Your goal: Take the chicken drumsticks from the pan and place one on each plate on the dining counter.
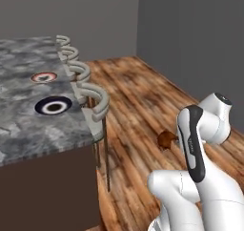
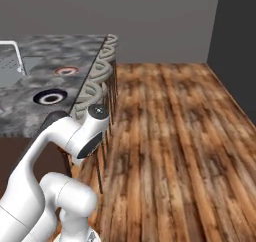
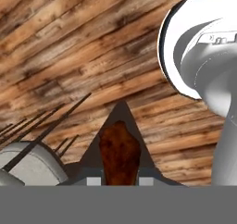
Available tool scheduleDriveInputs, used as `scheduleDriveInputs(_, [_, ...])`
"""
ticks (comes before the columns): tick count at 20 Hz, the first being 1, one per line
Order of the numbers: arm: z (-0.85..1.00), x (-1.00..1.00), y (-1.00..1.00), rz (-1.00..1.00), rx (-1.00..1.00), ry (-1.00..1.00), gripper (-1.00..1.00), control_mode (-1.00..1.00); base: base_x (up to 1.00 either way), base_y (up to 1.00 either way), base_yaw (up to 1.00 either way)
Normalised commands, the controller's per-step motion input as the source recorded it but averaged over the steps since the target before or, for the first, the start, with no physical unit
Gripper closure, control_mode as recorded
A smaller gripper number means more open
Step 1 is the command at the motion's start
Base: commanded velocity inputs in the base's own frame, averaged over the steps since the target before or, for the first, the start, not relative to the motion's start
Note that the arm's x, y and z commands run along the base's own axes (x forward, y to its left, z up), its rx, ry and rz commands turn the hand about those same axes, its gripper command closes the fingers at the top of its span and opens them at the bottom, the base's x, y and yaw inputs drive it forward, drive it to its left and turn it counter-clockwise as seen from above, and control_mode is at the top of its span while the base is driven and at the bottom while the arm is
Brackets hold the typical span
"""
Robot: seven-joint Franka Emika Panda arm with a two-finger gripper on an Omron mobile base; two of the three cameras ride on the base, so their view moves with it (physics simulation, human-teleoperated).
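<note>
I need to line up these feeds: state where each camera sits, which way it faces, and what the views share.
Left base view: behind the arm's left, facing the dining counter, both plates, stools; arm lower right, drumstick beside it.
Right base view: behind the arm's right, facing forward over counter and wood floor; arm lower left.
Hand view: on the hand, looking along the open gripper at the drumstick on the floor.
Shared: both base views show the navy-rimmed plate and red-rimmed plate.

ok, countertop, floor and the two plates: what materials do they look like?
Dining counter: polished grey stone, going by its marbled veining. Floor: varnished wood planks, with visible grain and board seams. Navy-rimmed plate and reddish-rimmed plate: probably glazed ceramic, with smooth coloured rims; too small to tell for certain.
</note>
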Motion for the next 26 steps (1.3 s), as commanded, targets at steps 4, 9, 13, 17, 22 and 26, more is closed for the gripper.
scheduleDriveInputs(4, [0.00, 0.00, 0.00, 0.00, 0.00, 0.00, 1.00, 1.00, 0.55, -1.00, 0.35])
scheduleDriveInputs(9, [0.00, 0.00, 0.00, 0.00, 0.00, 0.00, 1.00, 1.00, 0.83, -0.93, 0.45])
scheduleDriveInputs(13, [0.00, 0.00, 0.00, 0.00, 0.00, 0.00, 1.00, 1.00, 0.98, -0.81, 0.47])
scheduleDriveInputs(17, [0.00, 0.00, 0.00, 0.00, 0.00, 0.00, 1.00, 1.00, 1.00, -0.78, 0.46])
scheduleDriveInputs(22, [0.00, 0.00, 0.00, 0.00, 0.00, 0.00, 1.00, 1.00, 1.00, -0.72, 0.49])
scheduleDriveInputs(26, [0.00, 0.00, 0.00, 0.00, 0.00, 0.00, 1.00, 1.00, 0.92, -0.69, 0.54])
